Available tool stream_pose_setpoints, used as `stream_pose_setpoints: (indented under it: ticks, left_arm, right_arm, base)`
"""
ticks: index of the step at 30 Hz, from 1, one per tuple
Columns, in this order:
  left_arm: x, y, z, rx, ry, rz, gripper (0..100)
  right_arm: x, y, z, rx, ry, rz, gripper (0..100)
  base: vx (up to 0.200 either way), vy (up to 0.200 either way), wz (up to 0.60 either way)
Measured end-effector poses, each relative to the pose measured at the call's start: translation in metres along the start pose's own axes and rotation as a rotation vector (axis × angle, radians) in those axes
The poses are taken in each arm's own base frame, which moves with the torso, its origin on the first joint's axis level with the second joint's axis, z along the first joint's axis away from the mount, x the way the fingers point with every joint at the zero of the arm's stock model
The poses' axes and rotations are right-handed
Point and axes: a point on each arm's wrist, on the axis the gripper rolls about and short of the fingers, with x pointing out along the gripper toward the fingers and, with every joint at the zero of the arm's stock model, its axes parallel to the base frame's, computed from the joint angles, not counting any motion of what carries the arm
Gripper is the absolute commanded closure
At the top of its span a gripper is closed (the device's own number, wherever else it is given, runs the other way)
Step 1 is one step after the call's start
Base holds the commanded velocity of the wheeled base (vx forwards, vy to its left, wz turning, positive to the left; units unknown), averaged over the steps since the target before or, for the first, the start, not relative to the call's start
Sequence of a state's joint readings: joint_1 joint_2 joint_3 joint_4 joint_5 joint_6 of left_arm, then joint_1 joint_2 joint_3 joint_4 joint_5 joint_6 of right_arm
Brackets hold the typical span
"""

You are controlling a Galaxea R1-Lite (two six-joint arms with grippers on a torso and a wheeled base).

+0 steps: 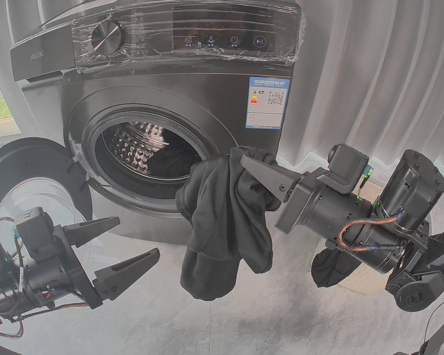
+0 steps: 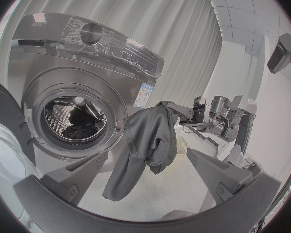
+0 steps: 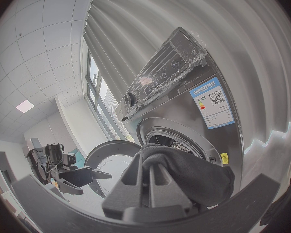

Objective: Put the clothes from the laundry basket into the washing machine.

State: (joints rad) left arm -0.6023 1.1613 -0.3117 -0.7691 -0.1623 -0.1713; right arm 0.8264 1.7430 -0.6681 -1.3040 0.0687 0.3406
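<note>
From the head we see our right gripper [image 1: 245, 160] clamped on a dark garment [image 1: 222, 218] that hangs just before the washing machine [image 1: 182, 89] opening. Our left gripper [image 1: 138, 236] is spread and empty. From the left wrist we make out dark clothes [image 2: 76, 130] in the drum [image 2: 55, 114]. From the right wrist, the fingers [image 3: 129, 185] pinch the cloth.

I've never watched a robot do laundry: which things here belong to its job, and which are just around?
In the job:
dark garment, held by the right gripper
washing machine, its door open
laundry basket beneath the right arm
left gripper, open and empty

Just around:
curtain
blue label on the machine
window
</note>
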Motion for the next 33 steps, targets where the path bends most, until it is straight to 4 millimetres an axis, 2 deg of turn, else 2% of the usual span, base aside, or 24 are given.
stream_pose_setpoints:
  ticks: [9,16,27,33]
  left_arm:
    - [0.030,-0.009,-0.001,-0.097,0.011,-0.086,0]
    - [0.043,-0.022,-0.003,-0.230,0.057,-0.163,0]
    - [0.068,-0.021,-0.015,-0.231,0.115,-0.158,0]
    - [0.085,-0.019,-0.018,-0.224,0.056,-0.169,0]
  right_arm:
    - [0.001,-0.001,-0.003,0.005,0.012,-0.005,100]
    - [0.001,-0.002,-0.005,0.006,0.017,-0.007,100]
    - [0.001,-0.001,-0.006,0.010,0.019,-0.005,100]
    - [0.001,0.000,-0.006,0.021,0.016,-0.001,100]
  base:
    - [0.000,0.000,0.00]
    - [0.000,0.000,0.00]
    - [0.000,0.000,0.00]
    - [0.000,0.000,0.00]
